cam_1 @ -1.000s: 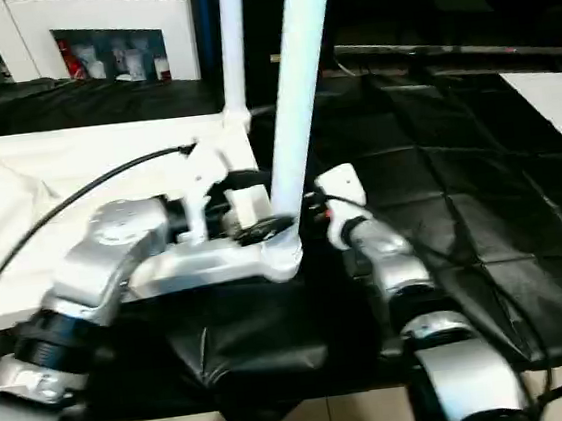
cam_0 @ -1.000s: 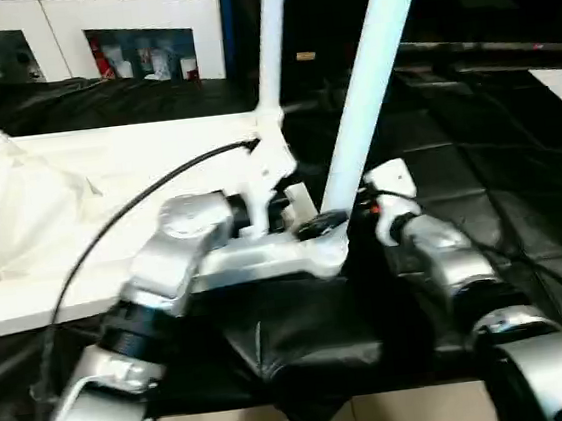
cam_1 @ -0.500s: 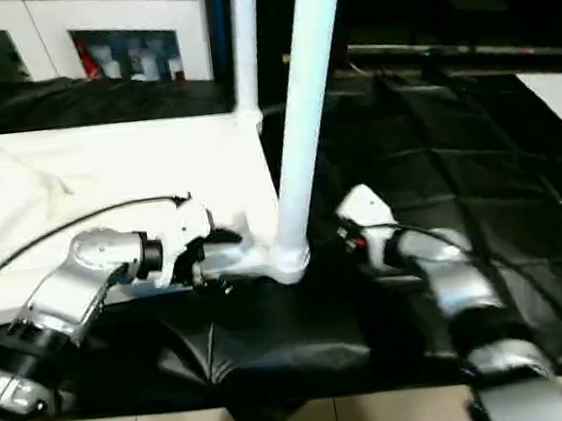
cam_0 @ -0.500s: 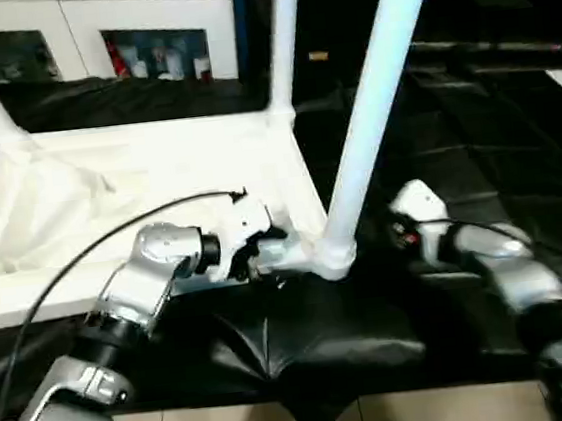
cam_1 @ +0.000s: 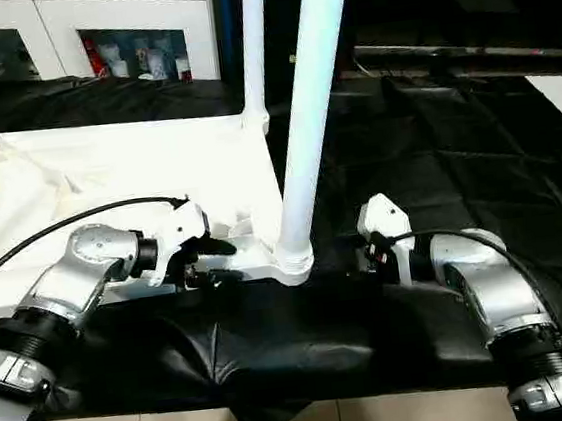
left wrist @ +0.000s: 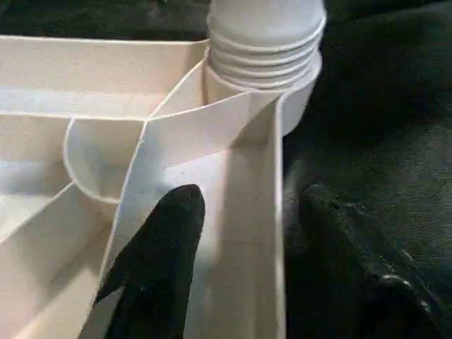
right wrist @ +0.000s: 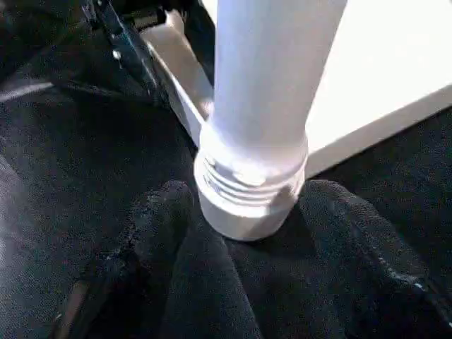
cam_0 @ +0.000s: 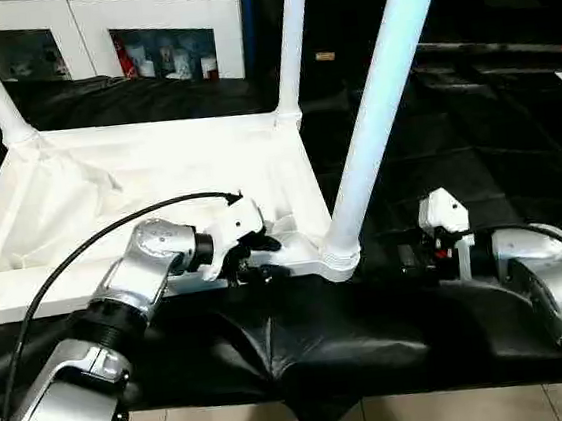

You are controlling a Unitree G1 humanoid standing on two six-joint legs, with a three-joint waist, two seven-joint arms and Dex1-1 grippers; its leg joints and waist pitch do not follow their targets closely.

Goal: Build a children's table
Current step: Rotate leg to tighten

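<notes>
Tabletop (cam_0: 137, 175) upturned, three legs (cam_0: 376, 110) upright, two grippers (cam_0: 251, 259).

No legible text, label, brand, number or sign appears on any surface in the current views.

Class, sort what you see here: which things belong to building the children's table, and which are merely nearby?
Belongs to the job:
- tabletop, lying underside up
- near leg in its corner socket
- two far legs

Merely nearby:
- black cloth
- white cabinet
</notes>
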